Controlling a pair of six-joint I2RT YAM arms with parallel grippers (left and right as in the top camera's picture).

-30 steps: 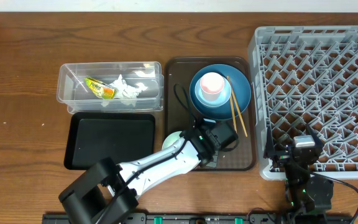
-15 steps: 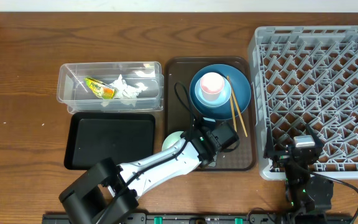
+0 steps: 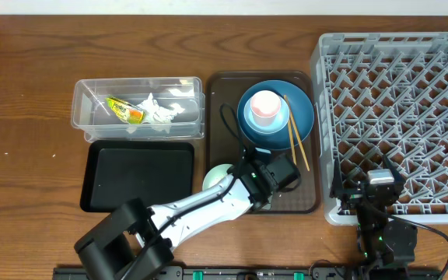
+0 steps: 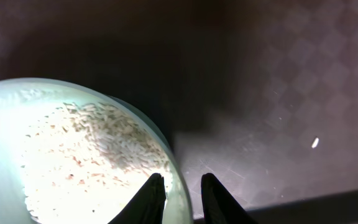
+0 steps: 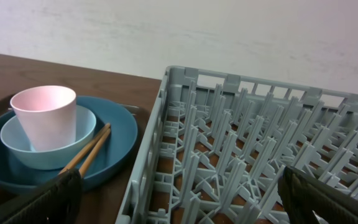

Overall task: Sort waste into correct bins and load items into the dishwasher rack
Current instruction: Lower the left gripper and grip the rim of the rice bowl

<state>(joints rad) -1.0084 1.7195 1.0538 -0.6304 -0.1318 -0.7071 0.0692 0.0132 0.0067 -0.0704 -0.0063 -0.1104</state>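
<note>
Pale green bowl (image 3: 216,173): sits at the near left corner of the brown serving tray (image 3: 302,198), upright, with a heap of loose white rice (image 4: 104,140) inside; one stray grain (image 4: 315,142) lies on the tray floor apart from it. Left claw (image 4: 182,193): set narrow astride the bowl's right-hand rim, one finger over the rice and the other outside the wall; the wrist view does not show whether the pads are biting the rim. Step in hand, by judgement: lift the bowl and tip the rice into a bin. To do it well, close on the rim before rising, keep the bowl level in transit so that no grains spill, clear the tray's raised edge, and tilt only once over the bin. Black tray (image 3: 138,177): just left of the bowl, bare, the likely place for the rice. Clear tub (image 3: 84,101): behind the black tray, holding a yellow-green wrapper (image 3: 124,110) and crumpled tissue (image 3: 158,111). Blue plate (image 3: 302,117): at the far end of the serving tray, carrying a light-blue bowl (image 3: 251,124) with a pink cup (image 3: 264,105) standing in it and chopsticks (image 3: 295,138) across its right side. Grey rack (image 3: 399,109): on the worktop (image 3: 37,78) to the right, nothing loaded. Right claw (image 5: 180,176): spread wide, holding nothing, at the rack's near edge.
</note>
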